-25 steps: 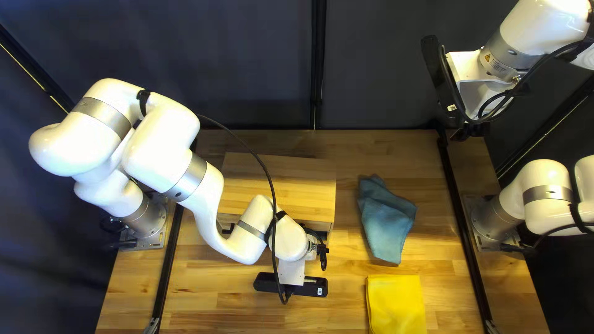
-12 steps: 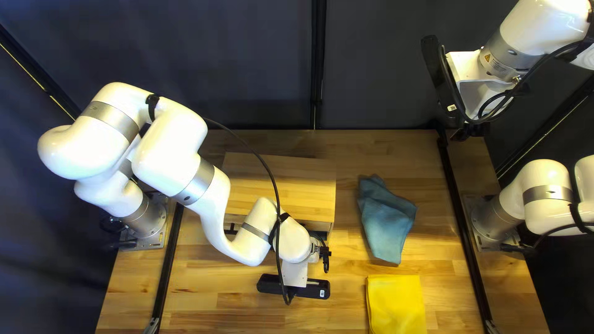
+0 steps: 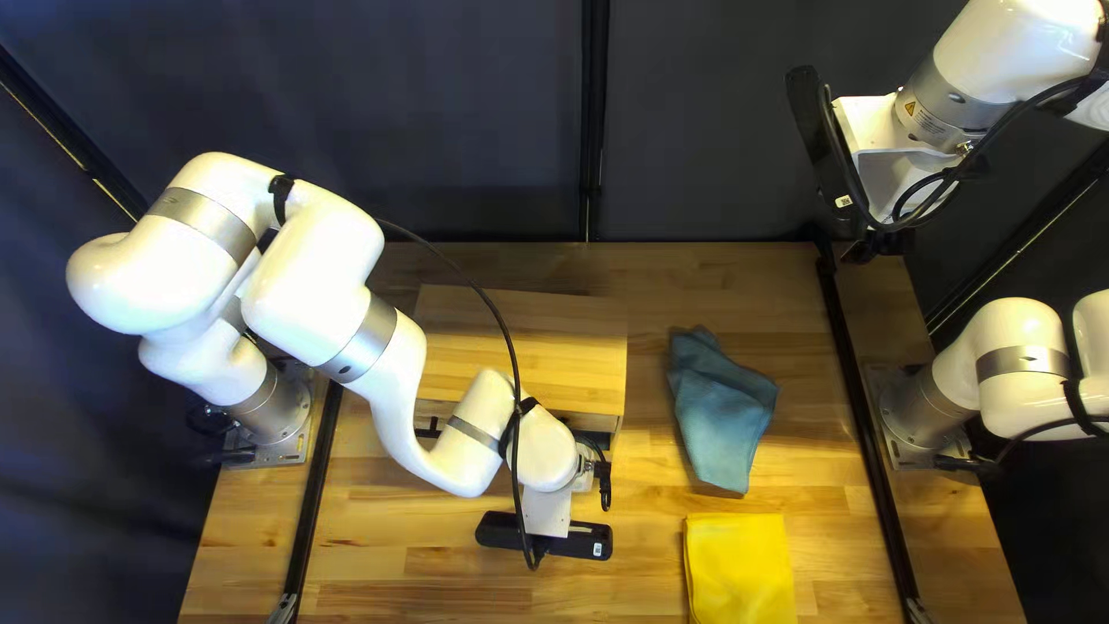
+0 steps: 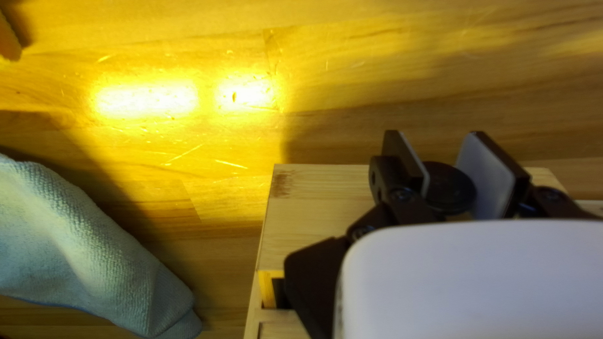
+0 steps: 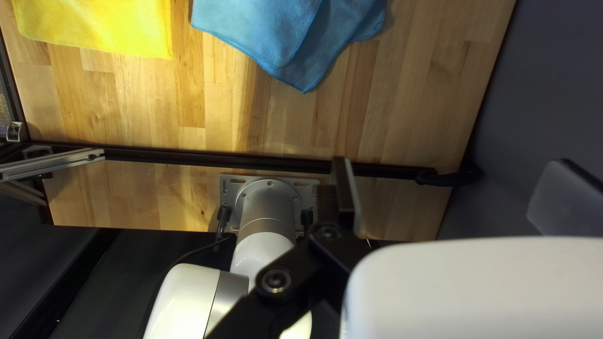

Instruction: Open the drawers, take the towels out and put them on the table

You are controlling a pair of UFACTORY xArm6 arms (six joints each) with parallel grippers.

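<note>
Clamping the drawer knob, your left gripper sits at the drawer box's near face. Your right gripper hangs released. The blue towel and yellow towel lie right of the box on the table.

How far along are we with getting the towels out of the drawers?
Done: a blue towel and a yellow towel lie on the table. In hand: the left gripper is clamped on a black drawer knob. Left: pull that drawer out of the wooden drawer unit and remove any towel inside, unseen here.
</note>
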